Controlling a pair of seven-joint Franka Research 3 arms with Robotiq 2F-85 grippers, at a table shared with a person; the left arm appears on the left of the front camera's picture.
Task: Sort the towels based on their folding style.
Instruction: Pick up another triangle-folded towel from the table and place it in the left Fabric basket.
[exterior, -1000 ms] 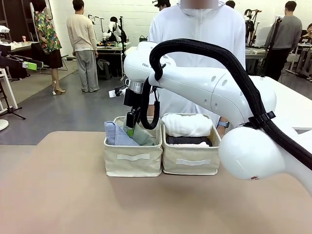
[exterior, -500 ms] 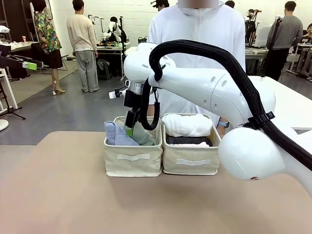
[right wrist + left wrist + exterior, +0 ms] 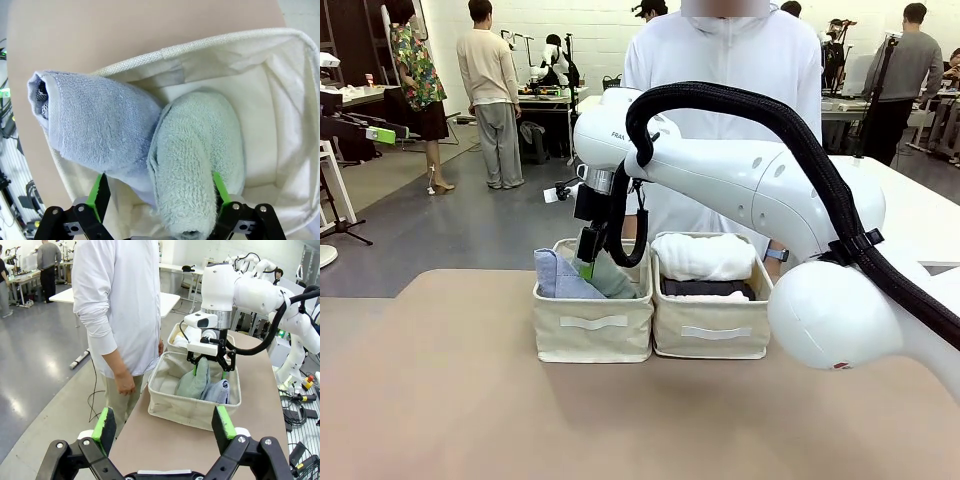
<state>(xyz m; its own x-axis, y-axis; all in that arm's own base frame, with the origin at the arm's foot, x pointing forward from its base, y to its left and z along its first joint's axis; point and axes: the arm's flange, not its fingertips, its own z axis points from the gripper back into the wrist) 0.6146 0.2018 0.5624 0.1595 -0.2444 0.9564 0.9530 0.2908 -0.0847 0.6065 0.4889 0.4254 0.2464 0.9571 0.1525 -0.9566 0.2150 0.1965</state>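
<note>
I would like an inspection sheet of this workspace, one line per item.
Surface: tan table, bare in front of the bins.
Job's things: lavender-blue towel and sage green towel in the left bin; white towel over a dark towel in the right bin.
Clutter: nothing seen.
Grippers: right end effector over the left bin, fingers open either side of the sage green towel; left end effector open, holding nothing.
Cables: black corrugated hose along the right arm.
Surroundings: person in white behind the bins; other people and tables farther back.
</note>
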